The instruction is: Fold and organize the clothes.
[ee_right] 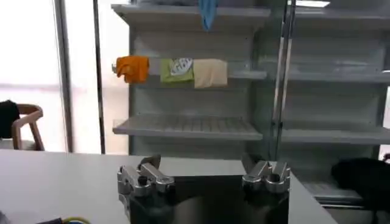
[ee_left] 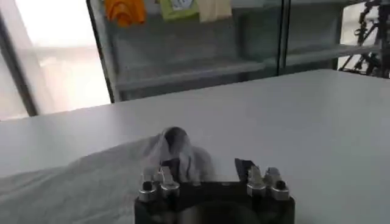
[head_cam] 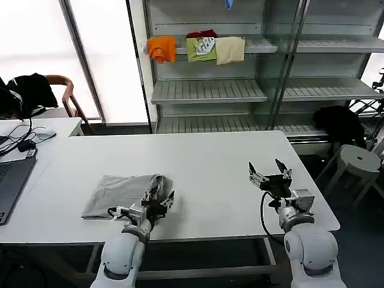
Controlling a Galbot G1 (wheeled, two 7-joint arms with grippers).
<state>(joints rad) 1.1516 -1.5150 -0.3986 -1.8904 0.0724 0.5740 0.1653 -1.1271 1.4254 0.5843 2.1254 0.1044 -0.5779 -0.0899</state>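
A light grey shirt (head_cam: 117,193) lies partly folded on the white table (head_cam: 210,162), near the front left. Its right edge is bunched into a raised fold (ee_left: 177,145). My left gripper (head_cam: 159,199) sits low at that bunched edge, open, with one finger (ee_left: 166,168) against the raised cloth and the other finger (ee_left: 244,169) over bare table. In the left wrist view the left gripper (ee_left: 206,165) has the shirt (ee_left: 85,182) spreading away to one side. My right gripper (head_cam: 268,173) hovers open over the table's front right, apart from the shirt, and the right gripper (ee_right: 198,163) holds nothing.
A laptop (head_cam: 9,180) and cables lie on the table's left end. Behind the table, a metal shelf unit (head_cam: 210,90) carries orange (head_cam: 162,48), green (head_cam: 201,48) and cream (head_cam: 230,50) folded garments. A black garment (head_cam: 339,123) and a stool (head_cam: 357,159) stand at the right.
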